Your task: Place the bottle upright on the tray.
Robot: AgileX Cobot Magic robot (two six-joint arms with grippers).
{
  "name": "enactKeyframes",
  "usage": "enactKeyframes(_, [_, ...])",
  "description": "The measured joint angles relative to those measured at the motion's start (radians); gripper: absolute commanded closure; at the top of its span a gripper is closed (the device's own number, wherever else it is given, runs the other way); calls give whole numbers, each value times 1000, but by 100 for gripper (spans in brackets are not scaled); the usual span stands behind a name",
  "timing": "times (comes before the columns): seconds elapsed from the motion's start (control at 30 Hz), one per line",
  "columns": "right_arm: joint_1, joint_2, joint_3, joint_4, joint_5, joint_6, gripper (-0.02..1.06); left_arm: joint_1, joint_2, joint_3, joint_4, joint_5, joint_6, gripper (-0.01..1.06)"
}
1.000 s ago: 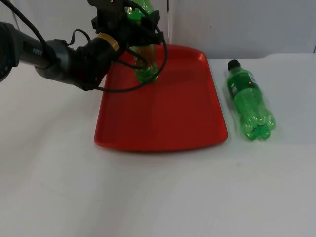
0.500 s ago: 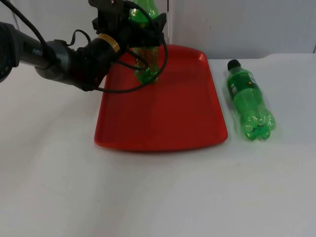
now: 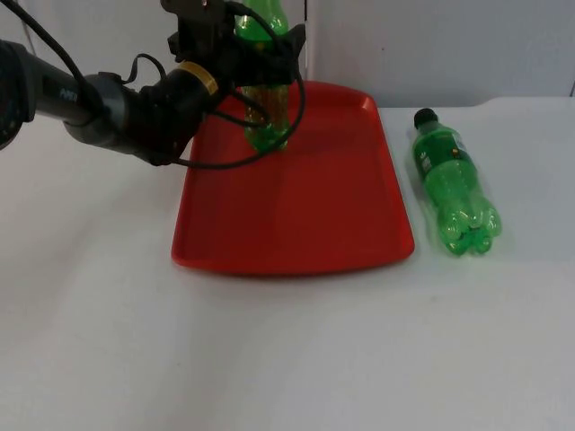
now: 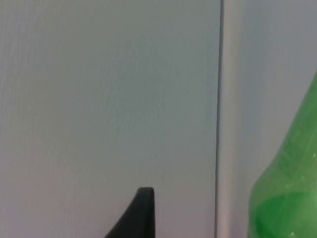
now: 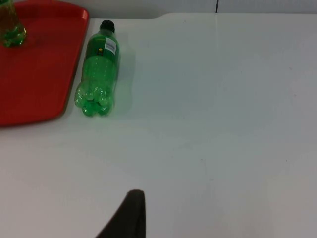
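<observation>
A green bottle [image 3: 267,126] stands upright on the back left part of the red tray [image 3: 305,224]. My left gripper [image 3: 268,45] is at its upper body, open, with the jaws spread on either side of the bottle. In the left wrist view the bottle's shoulder [image 4: 292,188] shows apart from one black fingertip [image 4: 141,213]. A second green bottle [image 3: 452,193] with a black cap lies on its side on the table, right of the tray. The right wrist view shows this lying bottle [image 5: 96,72], the tray [image 5: 34,74] and the standing bottle's base [image 5: 10,29]. My right arm waits above the table, right of the lying bottle.
The grey partition wall [image 3: 449,45] rises just behind the tray. White table [image 3: 287,359] stretches in front of the tray and to the right of the lying bottle.
The left gripper's jaws have spread wider around the bottle, which has straightened from a slight tilt. The lying bottle and the tray have not moved.
</observation>
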Motion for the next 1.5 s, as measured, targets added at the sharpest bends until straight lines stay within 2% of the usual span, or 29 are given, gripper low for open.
enactKeyframes(0.2, [0,0,0,0,0,0,0,0,0,0,15,0,-6,0])
enactKeyframes(0.33, [0,0,0,0,0,0,0,0,0,0,119,14,-116,0])
enactKeyframes(0.4, [0,0,0,0,0,0,0,0,0,0,140,21,-131,0])
enactKeyframes(0.43, [0,0,0,0,0,0,0,0,0,0,164,46,-156,0])
enactKeyframes(0.5, [0,0,0,0,0,0,0,0,-10,0,220,158,-217,0])
enactKeyframes(0.53, [0,0,0,0,0,0,0,0,-10,0,220,158,-217,0])
enactKeyframes(0.63, [0,0,0,0,0,0,0,0,-26,0,232,246,-242,0])
enactKeyframes(0.9, [0,0,0,0,0,0,0,0,-65,0,273,340,-269,0])
enactKeyframes(1.0, [0,0,0,0,0,0,0,0,-84,0,314,423,-335,0])
enactKeyframes(1.07, [0,0,0,0,0,0,0,0,-91,0,318,437,-347,0])
enactKeyframes(1.2, [0,0,0,0,0,0,0,-2,-128,0,339,604,-397,0])
enactKeyframes(1.23, [0,0,0,0,0,0,0,-4,-136,0,347,640,-400,0])
enactKeyframes(1.27, [0,0,0,0,0,0,0,-4,-136,0,347,640,-400,0])
enactKeyframes(1.37, [0,0,0,0,0,0,0,-21,-167,0,358,764,-411,0])
enactKeyframes(1.5, [0,0,0,0,0,0,0,-31,-189,0,358,810,-414,0])
